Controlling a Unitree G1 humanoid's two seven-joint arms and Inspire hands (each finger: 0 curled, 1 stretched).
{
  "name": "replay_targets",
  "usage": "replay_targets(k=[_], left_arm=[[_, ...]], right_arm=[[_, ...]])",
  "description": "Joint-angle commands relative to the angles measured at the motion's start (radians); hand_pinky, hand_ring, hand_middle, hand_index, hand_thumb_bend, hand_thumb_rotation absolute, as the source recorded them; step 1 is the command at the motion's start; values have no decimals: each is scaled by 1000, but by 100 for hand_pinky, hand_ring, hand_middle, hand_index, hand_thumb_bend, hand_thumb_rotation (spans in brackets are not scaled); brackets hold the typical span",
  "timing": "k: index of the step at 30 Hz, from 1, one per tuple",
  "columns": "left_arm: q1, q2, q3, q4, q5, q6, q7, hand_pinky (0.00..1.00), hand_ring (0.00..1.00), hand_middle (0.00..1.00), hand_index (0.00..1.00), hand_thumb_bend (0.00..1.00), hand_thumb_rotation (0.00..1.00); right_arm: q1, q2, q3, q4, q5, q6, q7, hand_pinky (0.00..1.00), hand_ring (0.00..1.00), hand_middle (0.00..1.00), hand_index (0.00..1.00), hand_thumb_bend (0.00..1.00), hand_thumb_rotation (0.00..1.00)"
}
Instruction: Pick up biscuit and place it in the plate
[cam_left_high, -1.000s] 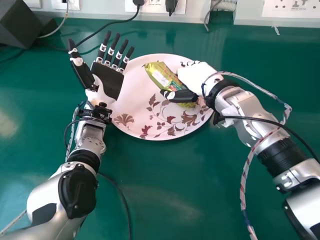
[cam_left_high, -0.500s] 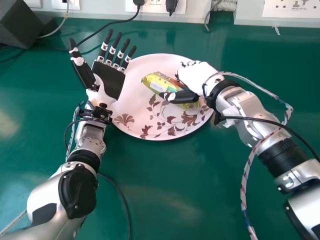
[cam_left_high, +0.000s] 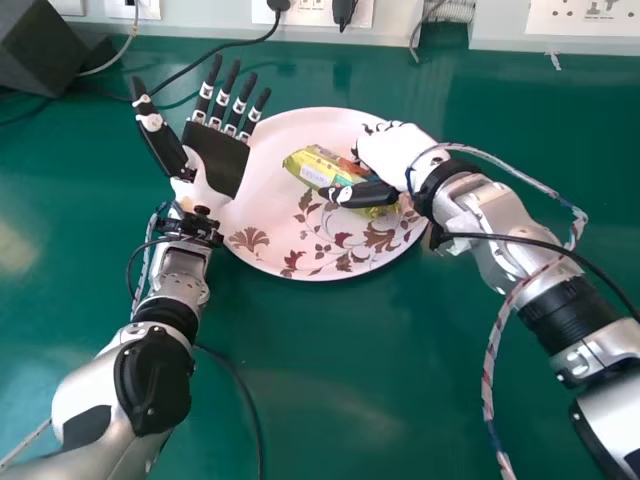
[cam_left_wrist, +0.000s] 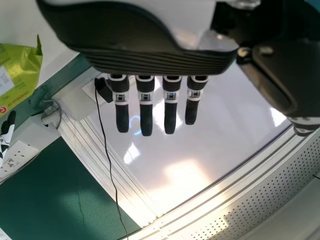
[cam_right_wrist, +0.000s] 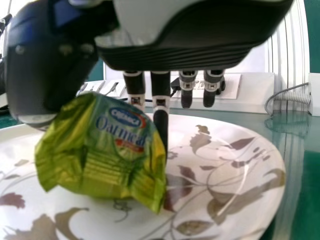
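While a green tabletop (cam_left_high: 330, 400) stretches beneath everything, two silver, white and black robot arms lie over it, the left arm (cam_left_high: 135, 385) on the left and the right arm (cam_left_high: 570, 310) on the right. Between them sits a round white plate (cam_left_high: 275, 180) printed with brown and reddish leaves. A dark box (cam_left_high: 40, 40) stands in the far left corner. At the plate's left side, the left hand (cam_left_high: 215, 155) is palm up, its fingers straight and spread apart, holding nothing. The right hand (cam_left_high: 390, 155) reaches over the plate's right side, open around the wrapped biscuit (cam_left_high: 325, 168), with its black thumb (cam_left_high: 360, 193) across the near side and fingers on the far side. Smallest is that biscuit, in a crinkled yellow-green packet, lying at a slant within the plate's outline; whether it fully rests on the plate cannot be told.
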Motion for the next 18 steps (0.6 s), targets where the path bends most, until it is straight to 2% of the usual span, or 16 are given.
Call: replay_targets(k=[1, 5, 9, 12, 18], left_arm=[[51, -15, 1, 23, 0, 6, -4, 77, 80, 85, 90, 100, 56], [50, -15, 4, 23, -2, 6, 3, 78, 79, 85, 90, 100, 57], [49, -14, 3, 24, -2, 6, 6, 83, 83, 90, 92, 100, 57], [49, -15, 4, 24, -2, 6, 7, 84, 84, 90, 93, 100, 53], [50, -13, 1, 24, 2, -1, 15, 83, 82, 91, 95, 99, 55]], right_arm=[[49, -29, -2, 6, -4, 3, 11, 100, 100, 100, 100, 85, 96], [59, -36, -17, -19, -1, 10, 4, 100, 100, 100, 100, 84, 93], [81, -32, -47, -63, 12, 36, 6, 100, 100, 100, 100, 84, 93], [97, -29, -67, -92, 15, 53, -8, 100, 100, 100, 100, 84, 93], [114, -36, -80, -146, -1, 73, -12, 100, 100, 100, 100, 85, 96]])
